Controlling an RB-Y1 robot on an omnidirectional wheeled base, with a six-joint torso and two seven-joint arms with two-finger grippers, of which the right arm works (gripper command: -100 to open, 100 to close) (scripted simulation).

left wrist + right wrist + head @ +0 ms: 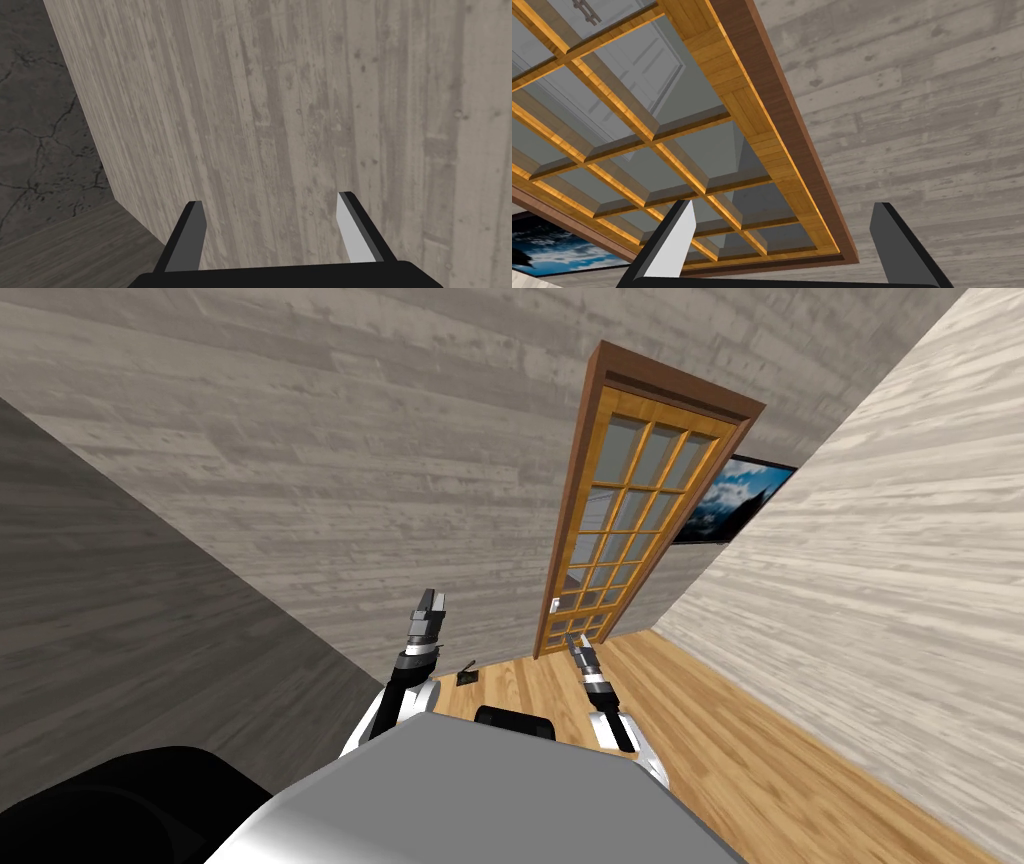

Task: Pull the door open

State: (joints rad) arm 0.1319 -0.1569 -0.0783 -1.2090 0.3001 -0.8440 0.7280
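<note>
- Right gripper, fingers apart, points at the glazed wooden door, seemingly short of touching it.
- Left gripper, fingers apart, faces the grey plank wall.

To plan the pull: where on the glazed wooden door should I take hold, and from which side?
Probably the small pale handle on the left edge of the door, the one part that juts out; its shape is too small to tell. Come from the room side with the open right gripper, the nearer one.
</note>
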